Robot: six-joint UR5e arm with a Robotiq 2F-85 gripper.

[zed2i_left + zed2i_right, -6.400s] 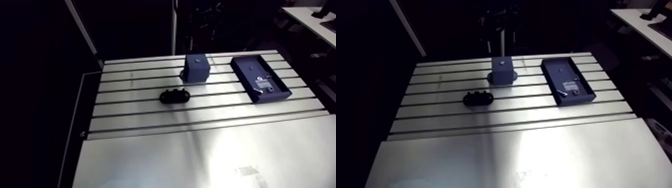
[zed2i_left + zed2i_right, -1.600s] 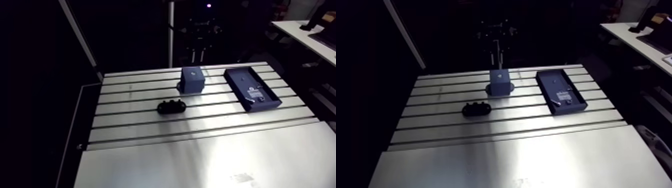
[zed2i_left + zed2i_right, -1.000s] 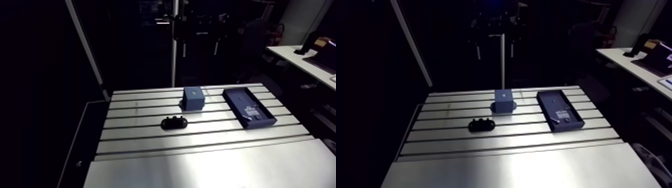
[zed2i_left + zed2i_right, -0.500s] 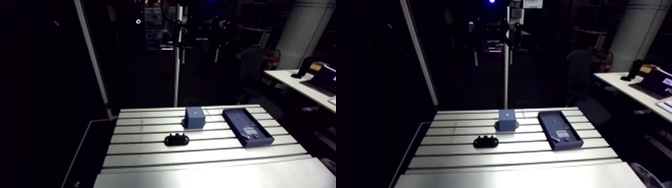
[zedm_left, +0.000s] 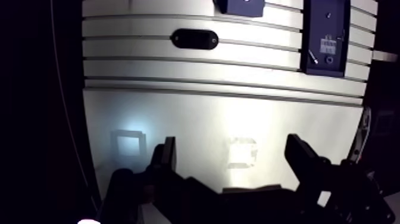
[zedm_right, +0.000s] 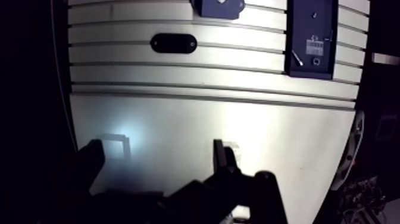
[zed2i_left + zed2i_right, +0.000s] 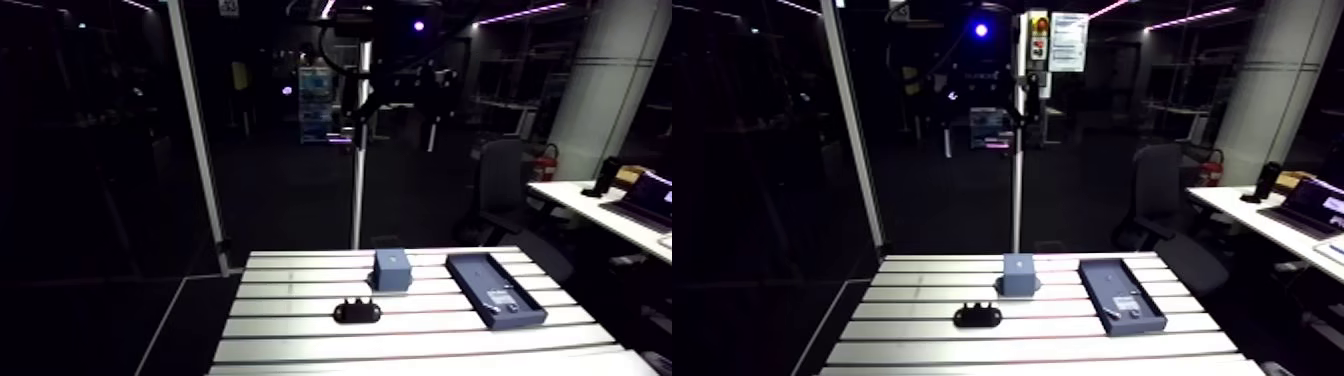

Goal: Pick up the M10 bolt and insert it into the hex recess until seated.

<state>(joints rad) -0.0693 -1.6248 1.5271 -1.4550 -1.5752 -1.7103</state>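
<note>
Barely discernible: bolt [image 5: 313, 57] in tray [image 5: 339, 24]; block [image 5: 241, 6] cut off.

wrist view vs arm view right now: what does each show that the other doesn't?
Wrist view only: the tool up close, open with nothing between its fingers, over the plain part of the table. Arm view only: the whole blue block, side faces included; the wrist view crops it. Both: the slotted table, the black oval fixture, and the dark tray holding a label and a slim pale piece, probably the bolt, clearer in the wrist view.
</note>
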